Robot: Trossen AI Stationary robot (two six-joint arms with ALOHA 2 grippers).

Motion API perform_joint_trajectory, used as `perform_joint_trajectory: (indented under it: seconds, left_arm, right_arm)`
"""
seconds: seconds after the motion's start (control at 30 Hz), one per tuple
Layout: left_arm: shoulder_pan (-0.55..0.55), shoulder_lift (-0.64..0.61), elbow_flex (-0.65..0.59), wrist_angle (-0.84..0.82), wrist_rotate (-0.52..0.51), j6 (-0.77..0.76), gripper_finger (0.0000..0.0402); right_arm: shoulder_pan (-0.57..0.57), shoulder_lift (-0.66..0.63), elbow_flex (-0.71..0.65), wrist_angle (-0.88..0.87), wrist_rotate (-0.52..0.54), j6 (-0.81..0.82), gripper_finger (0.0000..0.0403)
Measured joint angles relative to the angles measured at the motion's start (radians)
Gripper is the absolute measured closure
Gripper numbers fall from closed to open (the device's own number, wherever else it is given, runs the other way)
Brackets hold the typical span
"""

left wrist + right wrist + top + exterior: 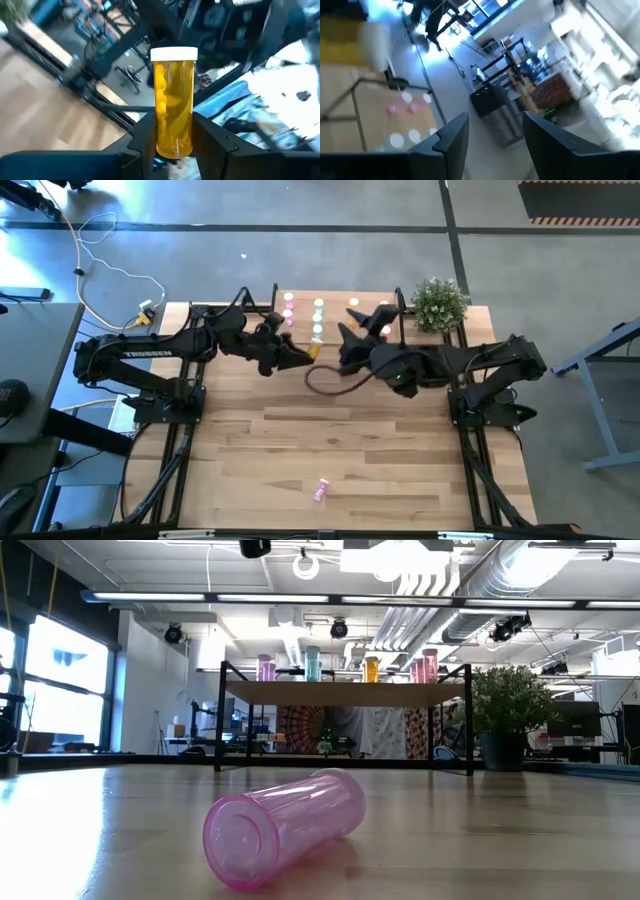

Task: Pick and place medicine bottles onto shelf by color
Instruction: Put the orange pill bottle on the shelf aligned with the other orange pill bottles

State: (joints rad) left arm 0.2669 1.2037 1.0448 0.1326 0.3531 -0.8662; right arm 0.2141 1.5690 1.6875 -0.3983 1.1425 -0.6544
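Note:
My left gripper (303,358) is raised over the table's far middle, shut on an orange medicine bottle (174,100) with a white cap. My right gripper (495,137) hovers just right of it, beside the shelf (330,315), open with nothing between its fingers. The shelf (345,692) stands at the far edge on black legs. On its board stand pink (265,668), green (313,663), orange (371,669) and salmon (425,667) bottles. A pink bottle (285,825) lies on its side on the table near the front edge. My left gripper pinches the lower half of the orange bottle's body (172,142) between its two fingers (145,137), one on each side. The fingers come in level from the table's left. The capped end (174,54) sticks out free, and the bottle is lifted clear of table and shelf.
A potted plant (440,305) stands at the far right corner next to the shelf. A dark cable loop (330,380) hangs under my right arm. Bare wood lies between the arms and the lone pink bottle (321,490) near the front.

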Motion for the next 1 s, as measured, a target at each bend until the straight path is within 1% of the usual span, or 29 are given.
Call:
perform_joint_trajectory:
  seconds: [0.13, 0.27, 0.47, 0.53, 0.63, 0.77, 0.83, 0.9, 1.0]
  left_arm:
    - [0.019, 0.0, 0.0, 0.0, -0.017, 0.136, 0.0302]
    - [0.022, 0.0, 0.0, 0.0, -0.062, 0.285, 0.0302]
    - [0.016, 0.0, 0.0, -0.033, -0.15, 0.493, 0.0302]
    - [0.012, 0.0, 0.0, -0.046, -0.18, 0.553, 0.0302]
    - [0.002, 0.0, 0.0, -0.046, -0.232, 0.615, 0.0302]
    - [-0.024, 0.023, 0.0, -0.013, -0.297, 0.68, 0.0302]
    - [-0.042, 0.044, 0.0, 0.03, -0.323, 0.697, 0.0302]
    - [-0.057, 0.067, 0.0, 0.066, -0.36, 0.702, 0.0302]
    - [-0.071, 0.1, 0.0, 0.114, -0.422, 0.705, 0.0302]
  right_arm:
    - [-0.028, -0.033, 0.0, -0.003, -0.044, 0.168, 0.0226]
    - [-0.053, -0.071, 0.0, -0.008, -0.182, 0.344, 0.0226]
    - [-0.112, -0.13, 0.0, -0.031, -0.471, 0.578, 0.0226]
    - [-0.138, -0.148, 0.0, -0.057, -0.586, 0.645, 0.0226]
    - [-0.188, -0.165, 0.0, -0.075, -0.788, 0.734, 0.0226]
    - [-0.245, -0.166, 0.0, -0.091, -1.021, 0.762, 0.0226]
    - [-0.271, -0.158, 0.001, -0.093, -1.083, 0.759, 0.0226]
    - [-0.293, -0.155, 0.001, -0.115, -1.11, 0.741, 0.0226]
    - [-0.323, -0.157, 0.001, -0.117, -1.194, 0.698, 0.0226]
